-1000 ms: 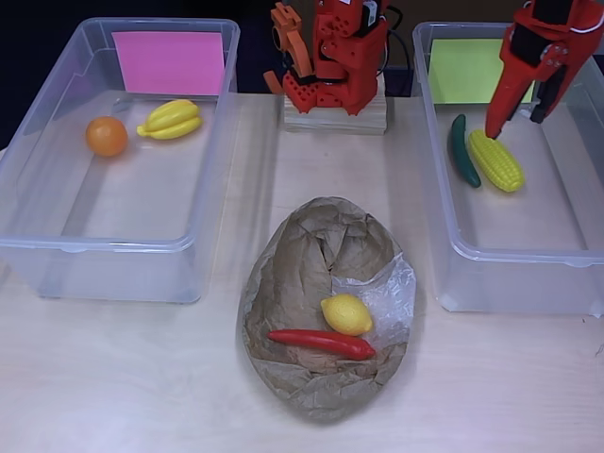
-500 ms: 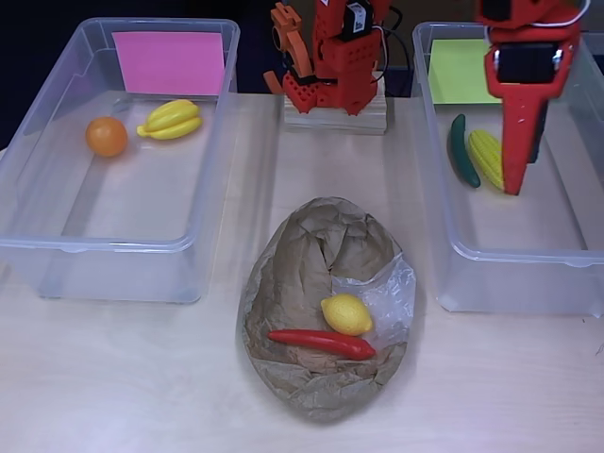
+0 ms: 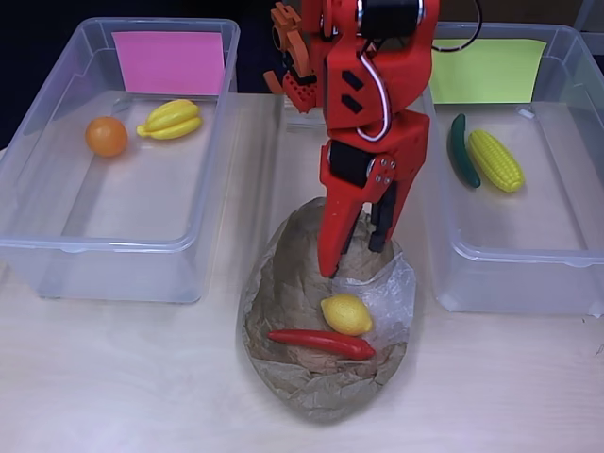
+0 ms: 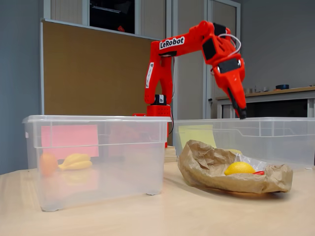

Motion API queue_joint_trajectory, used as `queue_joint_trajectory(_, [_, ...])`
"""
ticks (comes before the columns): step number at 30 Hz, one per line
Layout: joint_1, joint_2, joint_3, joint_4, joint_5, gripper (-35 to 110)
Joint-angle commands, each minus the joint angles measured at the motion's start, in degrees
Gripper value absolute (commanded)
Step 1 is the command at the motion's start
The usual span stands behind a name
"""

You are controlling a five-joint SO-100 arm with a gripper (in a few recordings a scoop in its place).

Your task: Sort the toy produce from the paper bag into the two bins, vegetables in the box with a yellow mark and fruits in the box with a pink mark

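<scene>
My red gripper (image 3: 353, 257) hangs open and empty above the back of the crumpled paper bag (image 3: 302, 283). In the fixed view its fingertips (image 4: 242, 115) are well above the bag (image 4: 206, 164). A yellow lemon (image 3: 346, 313) and a red chili pepper (image 3: 321, 343) lie in the bag's front part, just ahead of the fingers. The clear bin with the pink mark (image 3: 170, 61) at left holds an orange (image 3: 106, 136) and a bunch of bananas (image 3: 171, 119). At right, the bin with the yellow mark (image 3: 481, 71) holds a green cucumber (image 3: 462, 151) and a corn cob (image 3: 496, 159).
The arm's base (image 3: 311, 90) stands on a wooden block between the two bins at the back. A clear plastic sheet (image 3: 392, 293) sticks out of the bag's right side. Bare tabletop (image 3: 123, 377) lies in front of the bins.
The arm has swung left out of the yellow-marked bin and now hangs over the paper bag. The corn cob stays in that bin beside the cucumber.
</scene>
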Motion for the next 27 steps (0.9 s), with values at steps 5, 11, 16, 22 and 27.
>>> queue_joint_trajectory(5, [0.26,-4.31,4.75,-6.86,1.67,32])
queue_joint_trajectory(11, [-0.18,-8.79,5.98,-11.07,-0.26,33])
queue_joint_trajectory(16, [-0.44,-12.48,5.19,-13.54,-1.76,36])
queue_joint_trajectory(22, [-1.85,-17.14,4.31,-16.00,-1.14,41])
queue_joint_trajectory(27, [-2.37,-20.83,2.64,-18.11,-0.18,42])
